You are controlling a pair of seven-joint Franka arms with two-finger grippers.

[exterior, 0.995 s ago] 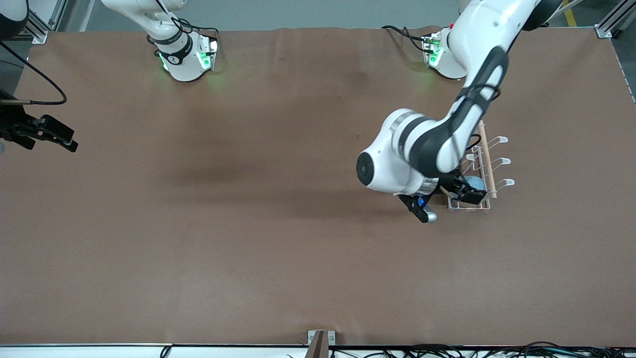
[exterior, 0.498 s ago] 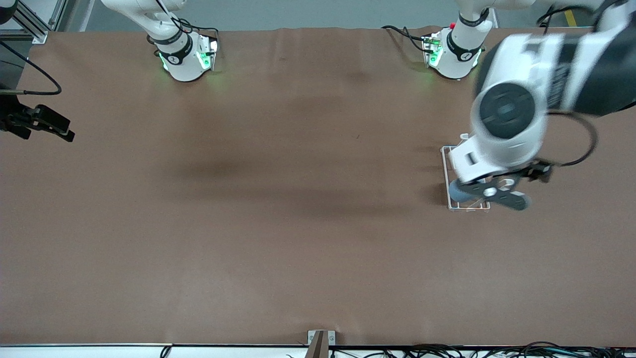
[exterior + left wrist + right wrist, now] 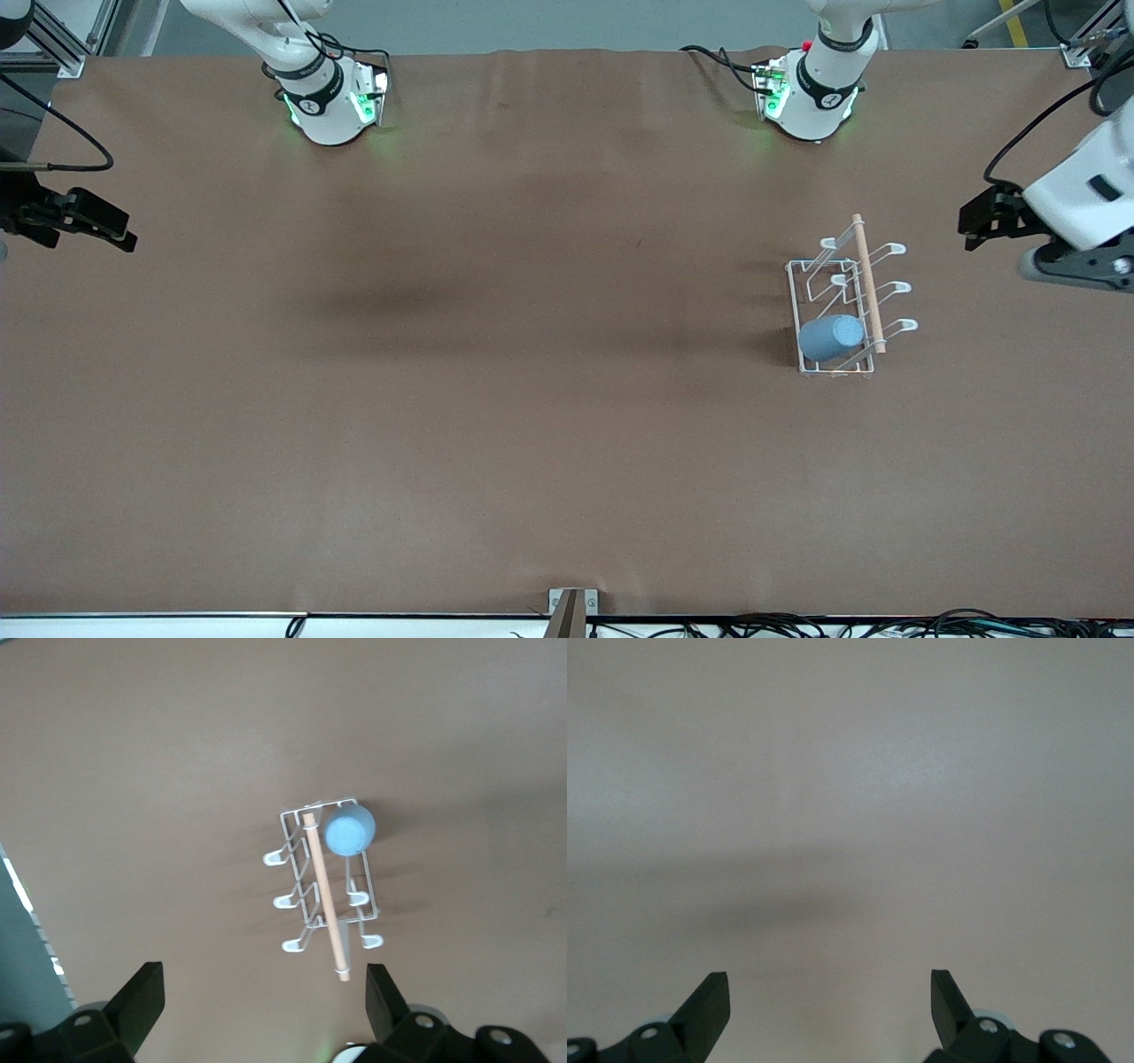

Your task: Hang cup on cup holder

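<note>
cup (image 3: 831, 338) hung on cup holder (image 3: 808, 266) prong, task looks done | left gripper (image 3: 264, 1001) wide open, empty, above holder | right gripper (image 3: 830, 1003) wide open, empty, waiting well apart from holder

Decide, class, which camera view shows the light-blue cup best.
The front view: the light-blue cup lies tilted on a prong of the white wire cup holder, its side visible. The left wrist view shows only its round end; the right wrist view shows none.

No legible text or markings.
</note>
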